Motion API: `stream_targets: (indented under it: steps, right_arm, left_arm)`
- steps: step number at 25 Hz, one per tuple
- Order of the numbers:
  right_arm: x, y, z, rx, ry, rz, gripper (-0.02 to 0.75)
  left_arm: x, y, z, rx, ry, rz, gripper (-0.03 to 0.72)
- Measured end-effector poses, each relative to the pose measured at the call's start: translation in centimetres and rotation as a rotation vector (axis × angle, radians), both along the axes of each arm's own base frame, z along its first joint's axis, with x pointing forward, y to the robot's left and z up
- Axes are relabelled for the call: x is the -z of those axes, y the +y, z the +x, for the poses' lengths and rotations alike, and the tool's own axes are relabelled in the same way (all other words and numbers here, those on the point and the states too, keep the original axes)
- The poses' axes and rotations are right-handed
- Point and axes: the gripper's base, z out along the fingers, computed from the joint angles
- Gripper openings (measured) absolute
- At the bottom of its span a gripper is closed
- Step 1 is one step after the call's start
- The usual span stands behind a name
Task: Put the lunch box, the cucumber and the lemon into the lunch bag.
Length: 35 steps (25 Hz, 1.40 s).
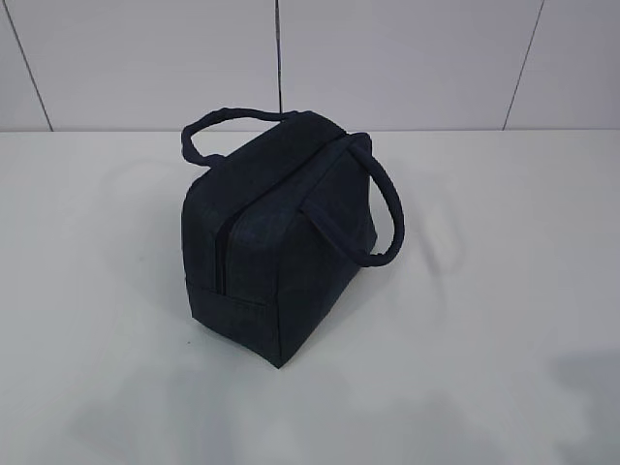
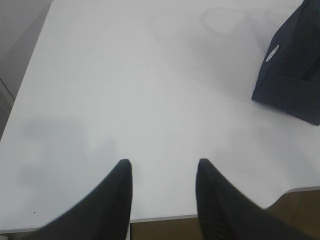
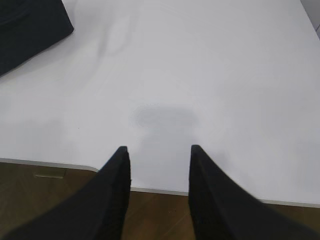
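The dark navy lunch bag (image 1: 281, 242) stands in the middle of the white table, its zipper shut along the top and front and its two loop handles flopped out to the sides. A corner of the lunch bag (image 2: 292, 75) with its small white round logo shows at the right of the left wrist view, and a corner of the lunch bag (image 3: 30, 27) fills the top left of the right wrist view. My left gripper (image 2: 162, 162) hangs open over the table's near edge, nothing between its fingers. My right gripper (image 3: 157, 148) is open too, also empty. The lunch box, the cucumber and the lemon are out of view.
The white table (image 1: 504, 320) runs out to a white tiled wall at the back. Its near edge (image 3: 45, 164) drops to a brown floor under both grippers.
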Motion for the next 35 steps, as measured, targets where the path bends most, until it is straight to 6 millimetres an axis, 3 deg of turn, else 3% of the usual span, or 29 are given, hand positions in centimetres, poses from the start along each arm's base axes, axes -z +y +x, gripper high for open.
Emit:
stream_targets:
  steps: [35]
  right_arm:
    - [0.00, 0.00, 0.00, 0.001, 0.000, 0.002, 0.314]
  left_arm:
    - [0.00, 0.00, 0.00, 0.000, 0.000, 0.000, 0.307]
